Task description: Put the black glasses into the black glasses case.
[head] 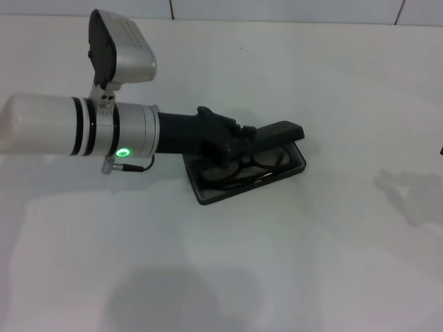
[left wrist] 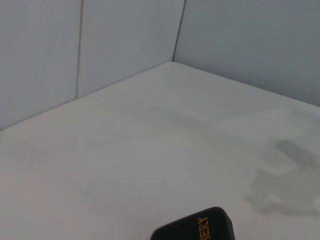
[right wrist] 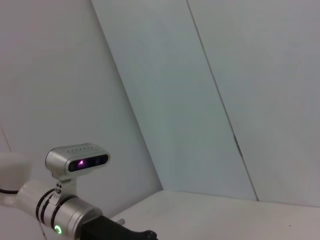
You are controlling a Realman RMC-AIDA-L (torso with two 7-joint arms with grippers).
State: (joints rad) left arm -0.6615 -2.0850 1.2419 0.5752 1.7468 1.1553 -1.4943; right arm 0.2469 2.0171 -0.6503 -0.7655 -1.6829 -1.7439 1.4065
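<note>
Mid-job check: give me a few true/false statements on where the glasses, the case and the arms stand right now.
1. The black glasses lie inside the black glasses case. True.
2. The case lid is fully shut over the glasses. False: the lid stands partly raised and the lenses show beneath it in the head view.
3. The left gripper is over the case. True; it sits at the case's left part, above the glasses.
4. The right gripper is working at the case too. False: it does not show in any view; only the left arm is at the case.
5. The case sits on a white table. True.
</note>
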